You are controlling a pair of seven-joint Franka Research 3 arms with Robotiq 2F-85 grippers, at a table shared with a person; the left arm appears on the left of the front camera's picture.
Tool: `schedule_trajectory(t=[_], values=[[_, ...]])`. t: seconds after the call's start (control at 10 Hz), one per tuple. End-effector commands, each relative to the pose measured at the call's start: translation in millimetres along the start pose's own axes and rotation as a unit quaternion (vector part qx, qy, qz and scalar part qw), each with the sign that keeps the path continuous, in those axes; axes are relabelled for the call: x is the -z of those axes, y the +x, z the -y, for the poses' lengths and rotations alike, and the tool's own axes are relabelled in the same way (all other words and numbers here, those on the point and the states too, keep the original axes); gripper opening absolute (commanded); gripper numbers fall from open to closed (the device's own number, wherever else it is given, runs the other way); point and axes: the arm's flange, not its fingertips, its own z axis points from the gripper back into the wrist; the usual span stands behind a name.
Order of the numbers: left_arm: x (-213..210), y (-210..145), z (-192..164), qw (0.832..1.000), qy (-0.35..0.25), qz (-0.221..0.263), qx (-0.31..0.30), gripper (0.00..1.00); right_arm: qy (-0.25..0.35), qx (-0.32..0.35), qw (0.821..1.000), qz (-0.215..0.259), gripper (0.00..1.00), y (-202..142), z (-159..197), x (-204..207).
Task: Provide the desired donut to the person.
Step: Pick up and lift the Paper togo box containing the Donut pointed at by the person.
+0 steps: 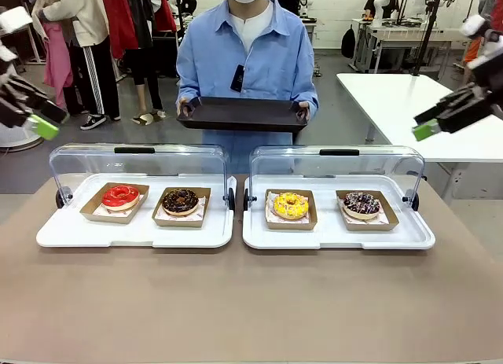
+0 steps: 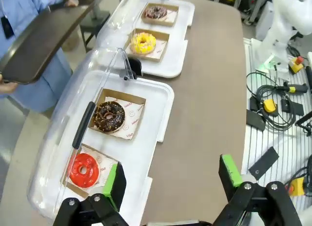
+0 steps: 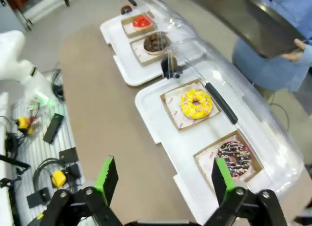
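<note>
I have the brown tabletop (image 1: 251, 301) across my view, with the person in the light-blue shirt (image 1: 271, 57) at its twelve o'clock. Both of their hands hold a flat black rectangular tray (image 1: 240, 112).

A white plastic serving tray (image 1: 71, 234) lies toward nine o'clock and a second white plastic tray (image 1: 338, 237) toward three. Each has its clear domed lid (image 1: 137, 163) tipped open.

My left tool (image 2: 170, 179) hangs at ten o'clock and my right tool (image 3: 163, 177) at two, both spread wide and empty.

In brown paper boats (image 1: 100, 213), the red glazed donut (image 1: 120, 196) and chocolate sprinkled donut (image 1: 181, 200) sit on the nine o'clock tray. The yellow iced donut (image 1: 291, 205) and dark multicolour-sprinkled donut (image 1: 361, 204) sit on the other.
</note>
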Motion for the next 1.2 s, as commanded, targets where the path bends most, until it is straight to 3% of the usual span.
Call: schedule_trajectory(t=[0.0, 0.4, 0.9, 1.0, 1.1], values=[[-9.9, -28.3, -22.9, 0.998, -0.037, 0.041, 0.043, 1.00, 0.046, -0.008, 0.999, 0.011, 1.00, -20.3, 26.8, -6.2], [-35.9, -70.2, -31.6, 0.985, -0.049, 0.093, 0.138, 1.00, 0.081, -0.065, 0.988, 0.113, 1.00, -71.3, 54.2, -38.5], [-55.2, -102.1, -32.6, 0.983, -0.025, 0.129, 0.131, 1.00, 0.069, -0.070, 0.987, 0.126, 1.00, -96.1, 52.9, -61.5], [-58.2, -106.5, -32.3, 0.984, -0.021, 0.133, 0.121, 1.00, 0.080, -0.083, 0.987, 0.110, 1.00, -94.1, 50.1, -58.4], [-53.5, -106.0, -31.4, 0.988, -0.025, 0.111, 0.109, 1.00, 0.071, -0.057, 0.989, 0.115, 1.00, -100.6, 52.8, -60.8]])
